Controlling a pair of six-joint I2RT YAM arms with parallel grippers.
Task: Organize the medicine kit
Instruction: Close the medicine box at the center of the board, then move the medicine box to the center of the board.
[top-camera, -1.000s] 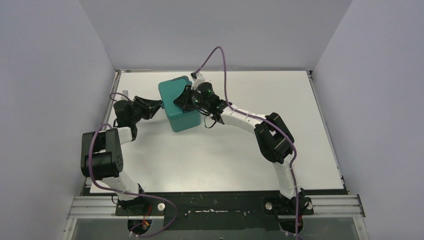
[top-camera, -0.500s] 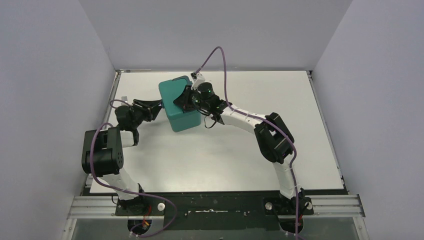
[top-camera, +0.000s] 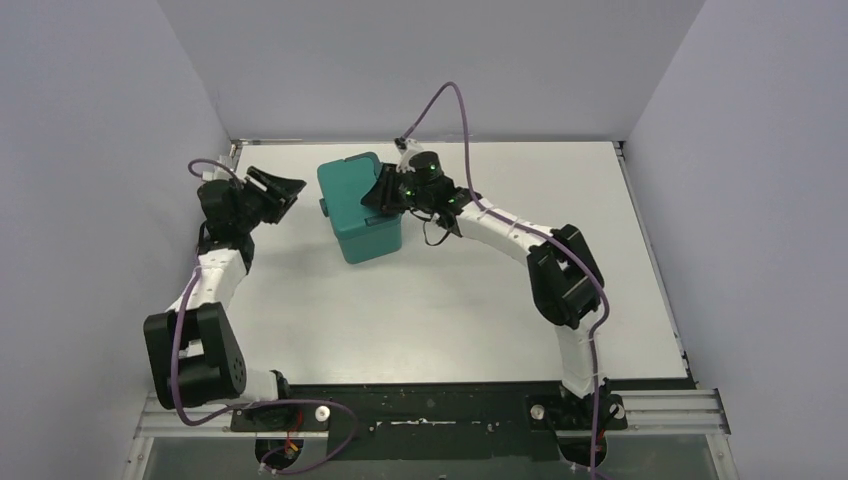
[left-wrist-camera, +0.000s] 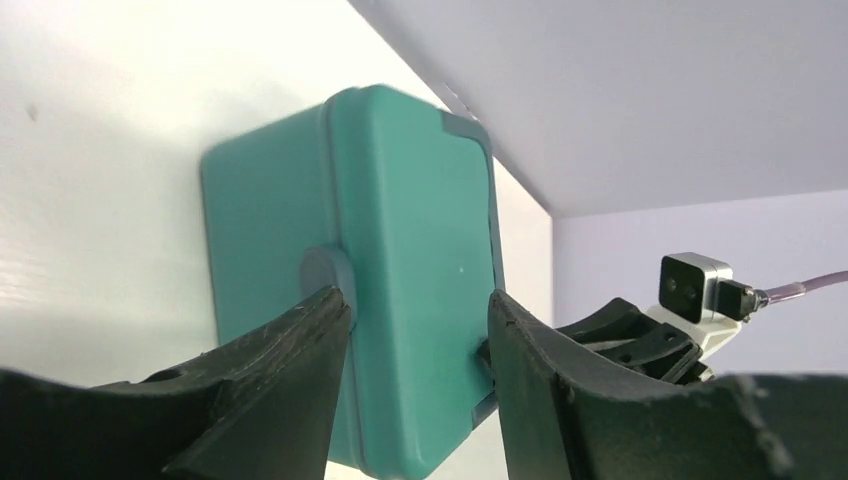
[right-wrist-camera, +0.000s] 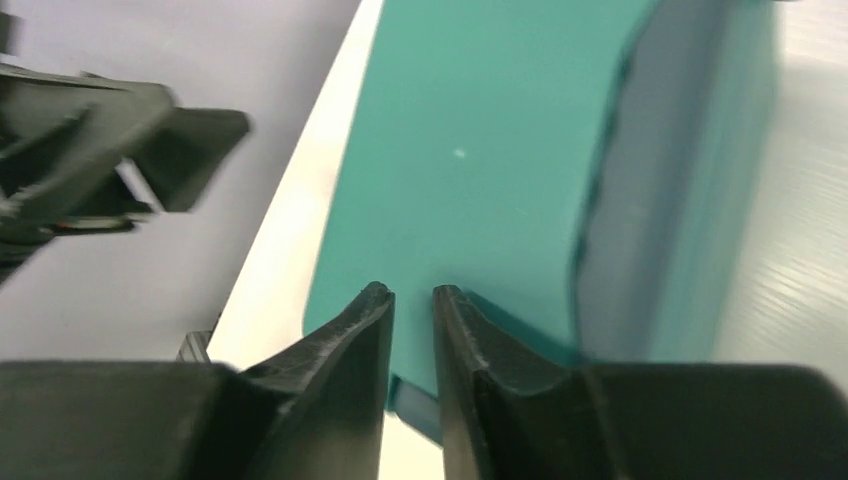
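Observation:
The medicine kit (top-camera: 358, 205) is a teal box with its lid down, standing at the table's back left. Its round side knob (top-camera: 324, 207) faces my left gripper (top-camera: 283, 188), which hovers open a short way left of the box and touches nothing. In the left wrist view the kit (left-wrist-camera: 410, 200) and knob (left-wrist-camera: 322, 275) show beyond the spread fingers of the left gripper (left-wrist-camera: 420, 310). My right gripper (top-camera: 384, 196) sits at the lid's right edge. In the right wrist view the right gripper (right-wrist-camera: 410, 295) has a narrow gap with nothing in it, just over the teal lid (right-wrist-camera: 480, 150).
The white table (top-camera: 480, 300) stretches right and forward of the box. Grey walls close in at the back and left, near the left arm (top-camera: 215, 260). The right arm's purple cable (top-camera: 440, 105) loops above the box.
My left gripper has drawn back from the box's left side, up and to the left, and spread wider. The right gripper has shifted slightly right on the lid and parted a little.

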